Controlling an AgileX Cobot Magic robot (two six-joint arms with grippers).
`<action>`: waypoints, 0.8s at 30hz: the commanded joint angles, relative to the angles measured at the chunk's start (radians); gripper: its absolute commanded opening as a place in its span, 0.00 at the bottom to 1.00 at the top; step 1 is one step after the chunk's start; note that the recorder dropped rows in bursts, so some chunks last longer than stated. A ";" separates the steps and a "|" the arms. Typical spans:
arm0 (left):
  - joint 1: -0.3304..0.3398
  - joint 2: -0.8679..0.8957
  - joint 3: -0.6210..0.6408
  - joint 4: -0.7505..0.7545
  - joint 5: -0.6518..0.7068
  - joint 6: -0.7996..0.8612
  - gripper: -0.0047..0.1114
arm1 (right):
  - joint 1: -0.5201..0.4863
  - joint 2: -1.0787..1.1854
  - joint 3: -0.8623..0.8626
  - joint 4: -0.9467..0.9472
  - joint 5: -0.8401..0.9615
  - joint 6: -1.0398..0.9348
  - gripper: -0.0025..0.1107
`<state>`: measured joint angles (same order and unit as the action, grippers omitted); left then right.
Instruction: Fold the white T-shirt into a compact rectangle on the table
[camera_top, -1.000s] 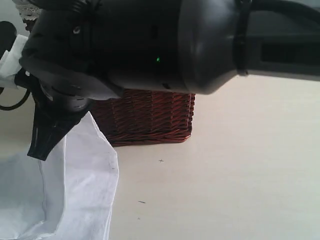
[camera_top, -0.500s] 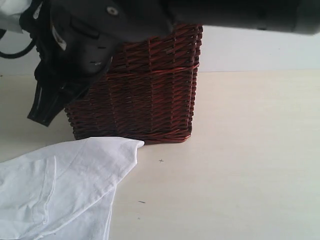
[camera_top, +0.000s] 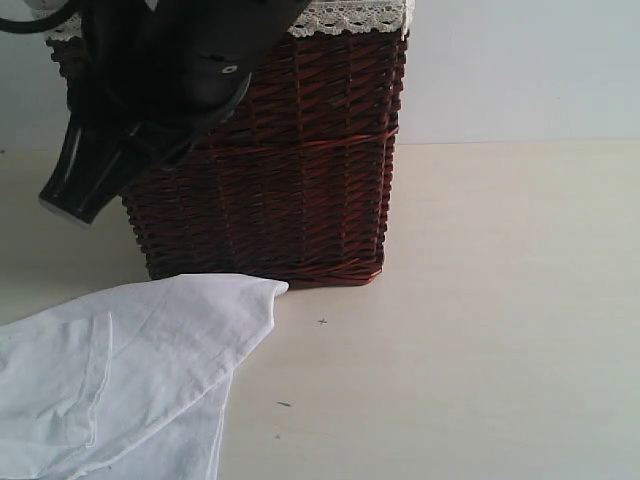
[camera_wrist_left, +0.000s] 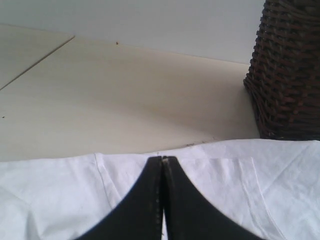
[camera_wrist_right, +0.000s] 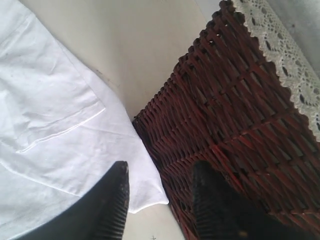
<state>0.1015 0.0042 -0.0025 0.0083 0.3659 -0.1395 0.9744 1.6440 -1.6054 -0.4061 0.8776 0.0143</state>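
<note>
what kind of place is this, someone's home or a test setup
Probably a robot test bench, not a lived-in room: a pale table against a plain wall, a wicker basket and white T-shirt on it, and the right gripper open near the basket.

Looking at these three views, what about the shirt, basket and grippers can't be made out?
- White T-shirt: cut off by the left and bottom edges of the exterior view, so its full outline is unknown.
- Basket inside: hidden by its own wall and lace liner in every view.
- Left gripper: jaws shut over the shirt in the left wrist view; whether cloth is pinched cannot be seen.
</note>
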 joint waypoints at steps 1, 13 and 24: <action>-0.002 -0.004 0.002 0.016 -0.012 0.019 0.04 | -0.005 -0.007 -0.006 0.020 0.009 -0.014 0.37; -0.002 -0.004 0.002 -0.464 -0.366 -0.083 0.04 | -0.005 -0.007 -0.006 0.032 0.059 -0.032 0.37; -0.002 0.472 -0.640 -0.134 0.111 0.157 0.04 | -0.005 -0.016 -0.006 0.032 0.050 -0.039 0.38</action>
<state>0.1015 0.3374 -0.4974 -0.2076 0.2476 -0.0349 0.9744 1.6425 -1.6054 -0.3764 0.9299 -0.0161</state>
